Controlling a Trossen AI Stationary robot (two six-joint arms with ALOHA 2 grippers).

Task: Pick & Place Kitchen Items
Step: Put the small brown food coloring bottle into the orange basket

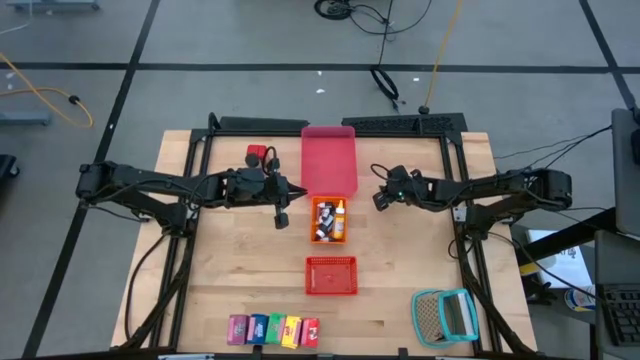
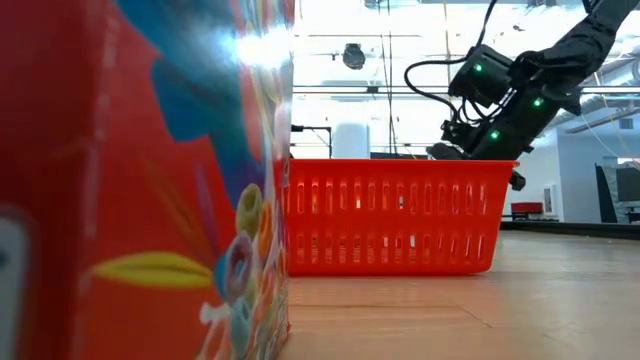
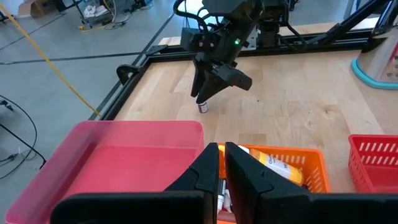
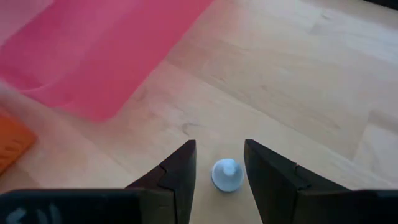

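Pink tray (image 1: 328, 158) at surface (image 1: 230, 270) centre rear; orange tray (image 1: 314, 208) touching it; red basket (image 1: 331, 276) nearer front; teal-framed mesh item (image 1: 446, 316) front right.

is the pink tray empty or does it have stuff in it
Empty. The flat pink plastic tray shows only bare pink floor in the high view, and the left wrist view shows nothing lying inside it either.

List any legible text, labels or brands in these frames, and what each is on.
None readable.
Red carton: cereal-style artwork only, print blurred.
Bottle label in the orange tray: dark print, too small to read.
Carton row: too small to read.
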